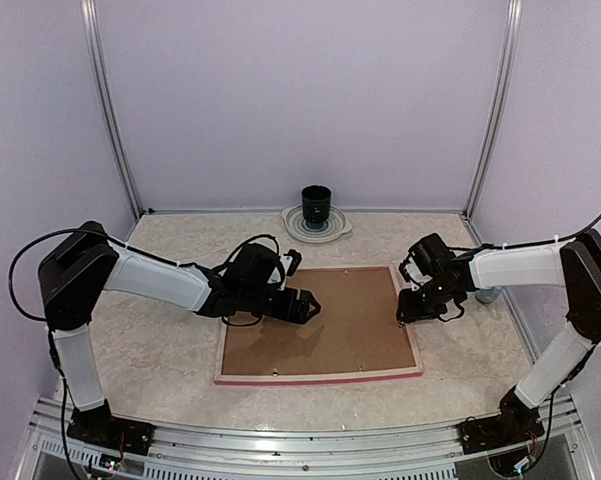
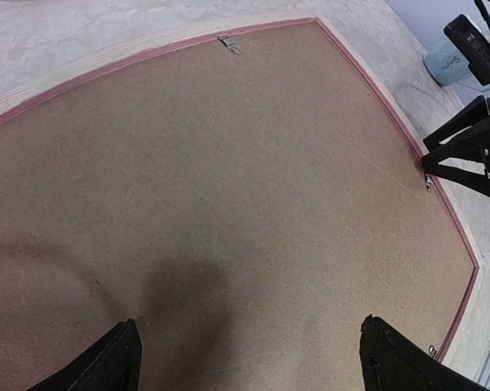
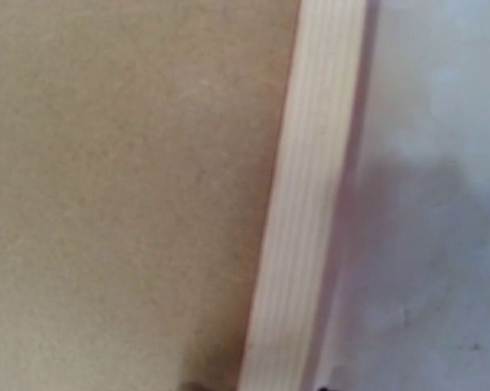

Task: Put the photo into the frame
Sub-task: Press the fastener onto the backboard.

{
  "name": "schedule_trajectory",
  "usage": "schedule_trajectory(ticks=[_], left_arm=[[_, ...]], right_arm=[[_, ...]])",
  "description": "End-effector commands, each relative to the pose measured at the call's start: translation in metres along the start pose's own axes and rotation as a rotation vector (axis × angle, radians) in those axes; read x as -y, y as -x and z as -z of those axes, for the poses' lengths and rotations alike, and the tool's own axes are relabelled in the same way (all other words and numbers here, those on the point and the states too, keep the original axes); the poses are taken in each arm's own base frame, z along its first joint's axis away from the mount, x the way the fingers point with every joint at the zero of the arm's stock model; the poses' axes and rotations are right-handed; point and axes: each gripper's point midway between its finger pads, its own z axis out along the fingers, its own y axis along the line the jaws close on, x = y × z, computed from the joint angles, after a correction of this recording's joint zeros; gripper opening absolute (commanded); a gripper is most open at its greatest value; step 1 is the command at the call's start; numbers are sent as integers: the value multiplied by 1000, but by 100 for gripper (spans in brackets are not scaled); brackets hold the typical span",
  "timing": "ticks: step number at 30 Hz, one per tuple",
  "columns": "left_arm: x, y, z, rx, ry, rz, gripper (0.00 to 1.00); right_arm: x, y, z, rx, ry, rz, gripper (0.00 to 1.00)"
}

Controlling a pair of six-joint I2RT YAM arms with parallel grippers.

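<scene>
Frame (image 1: 320,377), face down, pale wooden back up; brown backing board (image 1: 330,330) seated inside its rim, photo unseen, presumably beneath; left gripper (image 1: 308,305) spread wide over frame's left half, apparently to press board flat; right gripper (image 1: 405,318) at frame's right rim beside retaining tab (image 2: 428,182), partly open.

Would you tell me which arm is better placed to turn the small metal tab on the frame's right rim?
Right, I'd judge: the right claw sits beside that tab on the frame, whereas the left claw hovers open over the backing board, well to the left.
</scene>
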Motion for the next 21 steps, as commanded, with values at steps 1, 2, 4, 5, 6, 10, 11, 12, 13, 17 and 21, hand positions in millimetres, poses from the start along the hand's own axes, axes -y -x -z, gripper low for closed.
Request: schedule_trajectory(ticks=[1,2,4,5,6,10,11,12,13,17,21], left_arm=[[22,-8,-11,-40,-63,-41,91],[22,-12,-14,-49,-62,-41,91],[21,-17,-18,-60,-59,-31,91],[19,-19,-19,-63,-55,-27,91],[17,-22,-21,-68,-51,-22,91],[11,-29,-25,-80,-29,0,91],[9,-31,-26,-83,-23,5,91],[8,-32,-26,-86,-18,10,91],[6,-34,-28,-90,-11,17,91],[-3,-39,-29,-97,21,41,91],[-8,-43,-31,-100,34,62,91]], right_arm=[[-3,0,-2,16,17,-16,38],[-2,0,-3,15,17,-17,38],[-2,-2,-5,12,16,-20,38],[-2,-2,-5,12,16,-20,38],[-1,-3,-6,11,16,-20,38],[1,-7,-7,4,8,-18,38],[0,-8,-7,4,8,-16,37],[1,-9,-7,1,5,-15,37],[2,-10,-7,-2,4,-14,36],[2,-15,-6,-15,1,-5,34],[3,-21,-6,-29,2,2,32]])
